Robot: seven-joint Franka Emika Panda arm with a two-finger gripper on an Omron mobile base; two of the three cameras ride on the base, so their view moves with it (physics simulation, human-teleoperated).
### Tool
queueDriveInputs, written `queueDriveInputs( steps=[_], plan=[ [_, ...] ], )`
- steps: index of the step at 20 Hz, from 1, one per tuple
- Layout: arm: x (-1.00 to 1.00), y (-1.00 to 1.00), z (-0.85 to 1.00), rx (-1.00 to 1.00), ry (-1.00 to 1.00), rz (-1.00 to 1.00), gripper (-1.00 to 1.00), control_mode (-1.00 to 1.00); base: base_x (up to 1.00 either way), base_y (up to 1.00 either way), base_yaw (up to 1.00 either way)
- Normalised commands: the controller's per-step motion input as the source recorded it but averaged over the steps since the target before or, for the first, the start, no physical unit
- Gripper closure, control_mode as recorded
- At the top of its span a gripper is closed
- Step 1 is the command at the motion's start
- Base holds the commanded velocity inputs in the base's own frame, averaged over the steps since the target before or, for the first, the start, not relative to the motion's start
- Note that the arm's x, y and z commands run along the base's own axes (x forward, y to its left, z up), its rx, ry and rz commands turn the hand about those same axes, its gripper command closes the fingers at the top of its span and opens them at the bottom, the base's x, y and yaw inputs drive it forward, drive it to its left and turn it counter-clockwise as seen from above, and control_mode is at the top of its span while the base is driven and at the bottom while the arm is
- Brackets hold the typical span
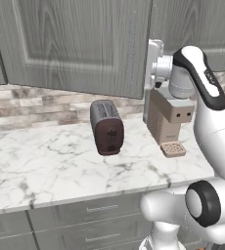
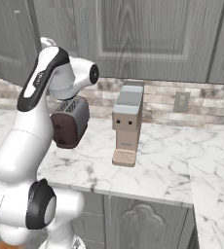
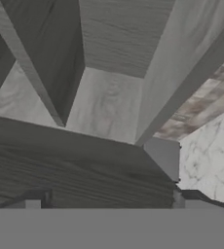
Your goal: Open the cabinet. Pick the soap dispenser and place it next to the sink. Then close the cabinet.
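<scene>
The cabinet [image 1: 75, 44] hangs above the counter, and its grey wood-grain door stands swung out from the wall, free edge to the right. My gripper [image 1: 150, 68] is right at that free edge, just above the coffee machine, with the fingers hidden behind the door. In the hand view the gripper [image 3: 109, 202] is open wide, its two fingertips [image 3: 33, 200] far apart with nothing between them, close against a dark wood-grain cabinet [image 3: 84, 165] surface. The pale cabinet interior shows above that. The soap dispenser and the sink are out of view.
A dark toaster [image 1: 107, 128] and a tan coffee machine [image 1: 169, 122] stand on the marble counter [image 1: 46, 166] below the gripper. Brick backsplash runs behind them. Drawer fronts [image 1: 100, 210] sit under the counter edge. More closed wall cabinets [image 2: 138, 34] hang to the right.
</scene>
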Motion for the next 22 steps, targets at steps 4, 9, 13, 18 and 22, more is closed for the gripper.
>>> queueDriveInputs(
  steps=[4, 9, 13, 18, 22],
  plan=[
    [-0.51, 0.3, 0.03, 0.0, -0.09, 0.06, -1.0, -1.0, 0.0, 0.0, 0.0],
    [-0.58, 0.33, 0.04, 0.0, -0.07, 0.05, -1.0, -1.0, 0.0, 0.0, 0.0],
    [-0.61, 0.42, 0.01, -0.01, -0.08, 0.02, -1.0, -1.0, 0.0, 0.0, 0.0],
    [-0.61, 0.46, 0.0, 0.0, -0.09, 0.0, -1.0, -1.0, 0.0, 0.0, 0.0],
    [-0.55, 0.51, 0.0, -0.05, -0.03, 0.0, -1.0, -1.0, 0.0, 0.0, 0.0]
  ],
)
